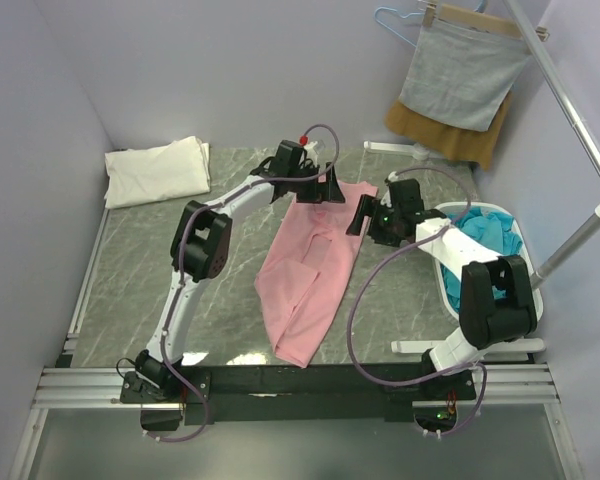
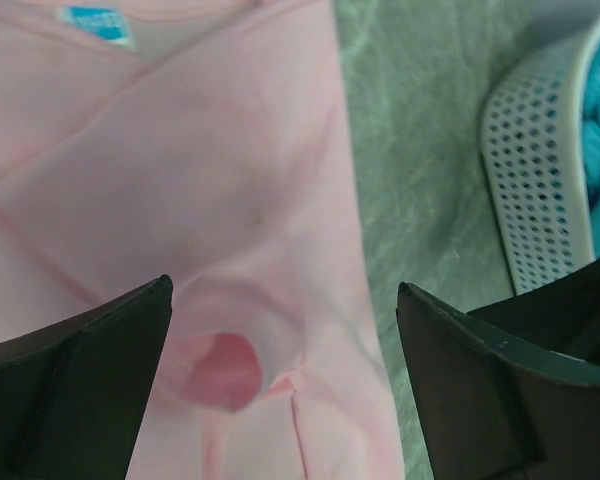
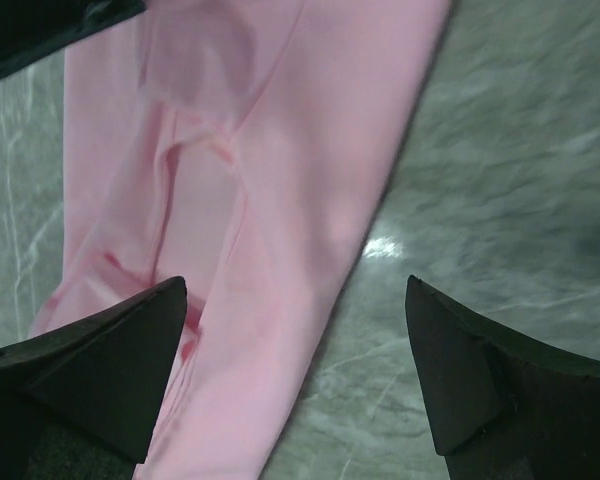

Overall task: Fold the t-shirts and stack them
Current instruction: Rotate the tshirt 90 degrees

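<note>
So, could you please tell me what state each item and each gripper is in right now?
pink t-shirt: folded lengthwise into a long strip, not yet folded short.
cream-white t-shirt: folded, at the far left corner.
teal-blue t-shirts: crumpled in the basket.
basket: upright, holding shirts.
left gripper: open, over the pink t-shirt.
right gripper: open, holding nothing.
grey cloth: hanging up.

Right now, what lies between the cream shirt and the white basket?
The pink t-shirt, lying partly folded on the table; the top view shows it.
</note>
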